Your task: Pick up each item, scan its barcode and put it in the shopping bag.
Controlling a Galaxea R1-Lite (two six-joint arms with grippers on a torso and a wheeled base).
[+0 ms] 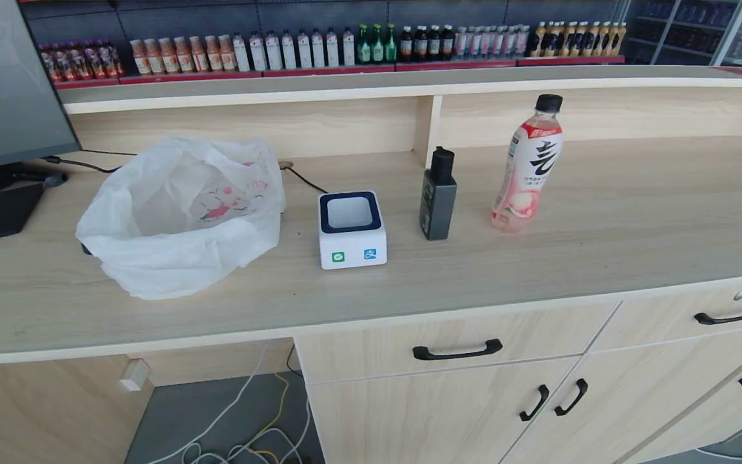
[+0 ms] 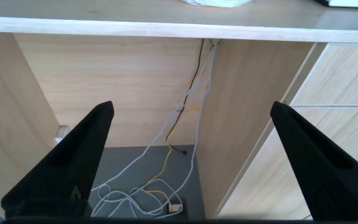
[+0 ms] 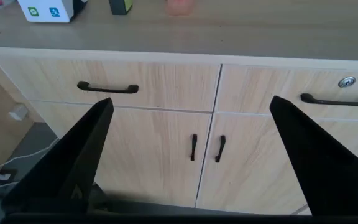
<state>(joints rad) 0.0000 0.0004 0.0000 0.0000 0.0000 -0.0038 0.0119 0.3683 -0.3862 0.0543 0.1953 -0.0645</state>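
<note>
Currently, both of my tools sit high in front of the cabinet, above the level of the tabletop (image 1: 603, 225), and neither touches anything. My left tool (image 2: 191, 107) has its two dark fingers spread wide apart. It faces the open recess under the tabletop, where loose cables (image 2: 166, 155) hang down to the floor. My right tool (image 3: 191, 101) is spread just as wide with nothing between its fingers, and it faces the drawer front with the black drawer handle (image 3: 107, 88).

The items to scan stand upright on the tabletop, well apart from both tools. A pink drink bottle (image 1: 528, 167) with a black cap stands on my right, and a dark bottle (image 1: 438, 196) stands just beside it toward the middle. The white box scanner (image 1: 352, 229), its window facing up, is near the dark bottle on its left. The white plastic shopping bag (image 1: 171, 264) lies open and slumped on my left, near the scanner. From the right wrist, the scanner and the bases of both bottles show past the tabletop's edge, beyond my right tool. A monitor (image 1: 10, 77) stands at the far left.
</note>
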